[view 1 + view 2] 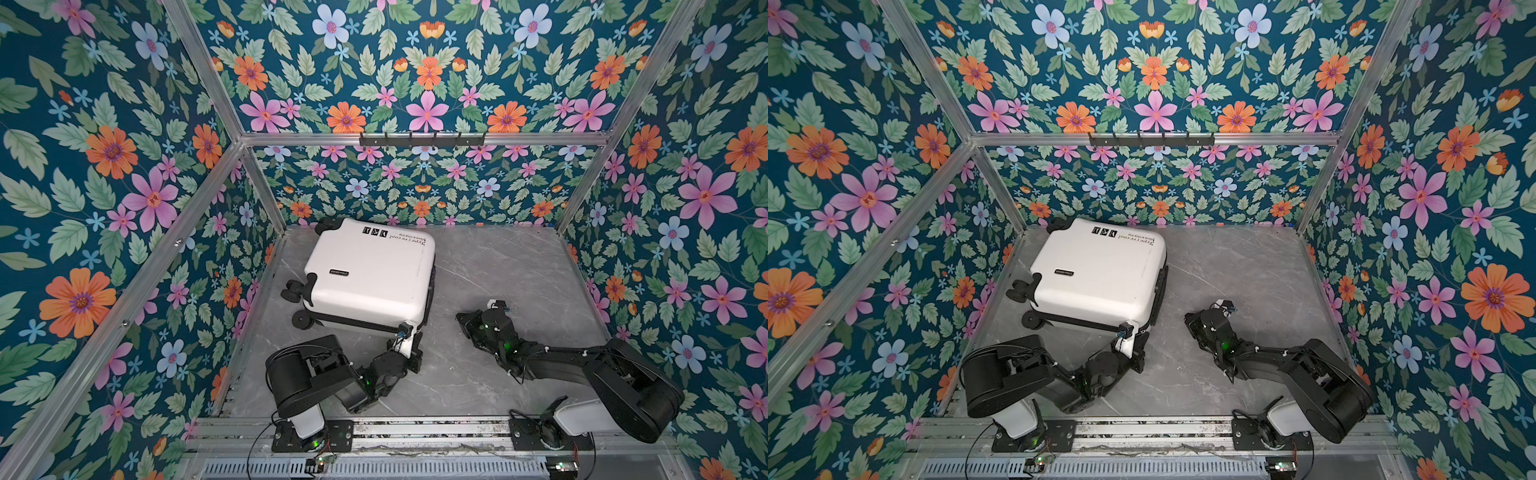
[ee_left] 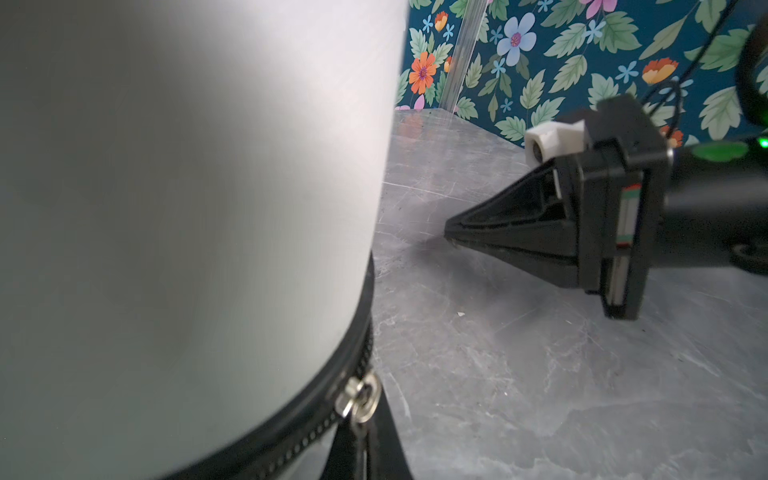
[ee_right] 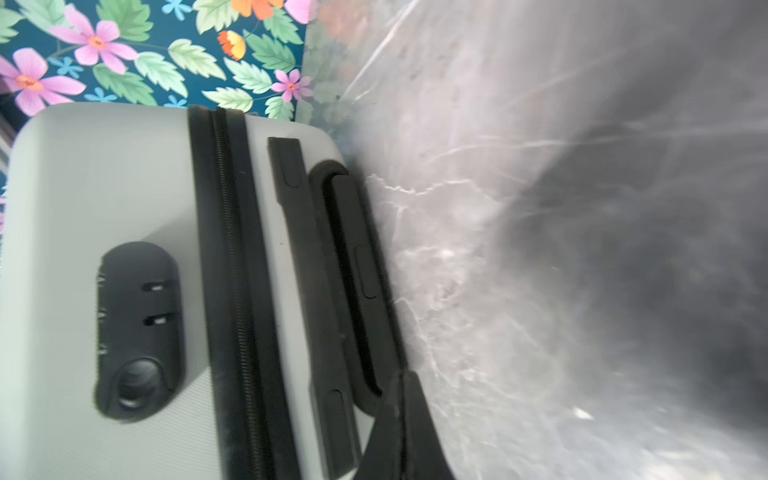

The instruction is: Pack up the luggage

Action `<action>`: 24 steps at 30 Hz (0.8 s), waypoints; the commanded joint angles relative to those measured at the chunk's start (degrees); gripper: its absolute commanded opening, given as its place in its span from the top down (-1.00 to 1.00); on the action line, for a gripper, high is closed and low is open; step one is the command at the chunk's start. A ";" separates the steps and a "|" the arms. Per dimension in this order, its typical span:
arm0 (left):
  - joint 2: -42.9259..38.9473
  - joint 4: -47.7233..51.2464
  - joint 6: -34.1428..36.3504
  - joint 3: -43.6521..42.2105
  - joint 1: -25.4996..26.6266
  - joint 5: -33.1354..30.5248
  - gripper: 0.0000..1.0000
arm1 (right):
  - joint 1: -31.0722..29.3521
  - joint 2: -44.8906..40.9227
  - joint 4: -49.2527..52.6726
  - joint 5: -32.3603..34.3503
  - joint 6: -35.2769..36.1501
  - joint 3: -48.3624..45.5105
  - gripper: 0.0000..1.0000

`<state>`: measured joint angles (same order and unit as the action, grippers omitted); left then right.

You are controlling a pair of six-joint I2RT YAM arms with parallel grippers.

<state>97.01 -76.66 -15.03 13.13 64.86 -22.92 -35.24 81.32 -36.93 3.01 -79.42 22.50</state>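
Note:
The luggage, a small white hard-shell suitcase, lies closed and flat on the grey table at the back left, wheels to the left. My left gripper sits at its near right corner. In the left wrist view its black fingers are shut on the zipper pull, against the white shell. My right gripper is shut and holds nothing. It is low over the table, right of the case, pointing at its side with the black handle.
The marble-grey table is bare to the right of the case. Floral walls and aluminium posts close it in on three sides. A black hook rail hangs on the back wall. A black combination lock sits beside the suitcase zipper.

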 commanded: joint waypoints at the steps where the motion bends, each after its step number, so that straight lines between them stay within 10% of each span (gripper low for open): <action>1: -1.06 -3.14 -2.62 -0.75 -0.03 1.62 1.00 | 1.82 2.16 1.07 -5.35 5.20 5.01 0.59; 2: -1.40 -2.99 -3.14 -1.01 -0.05 1.53 0.98 | 2.47 3.44 0.99 -6.90 5.64 6.48 0.39; 4: -2.80 -1.20 -5.09 -1.36 0.31 -0.66 -0.03 | 4.08 6.70 0.26 -10.70 6.42 9.97 0.12; 8: -8.13 3.46 -5.36 -3.00 2.13 -4.28 -0.98 | 5.73 12.96 -0.60 -14.92 7.08 15.47 0.02; 24: -58.27 75.94 -25.10 6.06 1.22 -17.70 -0.99 | 6.17 27.07 -11.04 -20.22 5.85 24.04 -0.01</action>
<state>42.52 -18.20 -34.72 17.41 66.96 -36.40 -29.04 107.63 -44.12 -16.34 -73.71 45.54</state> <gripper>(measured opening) 0.996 0.502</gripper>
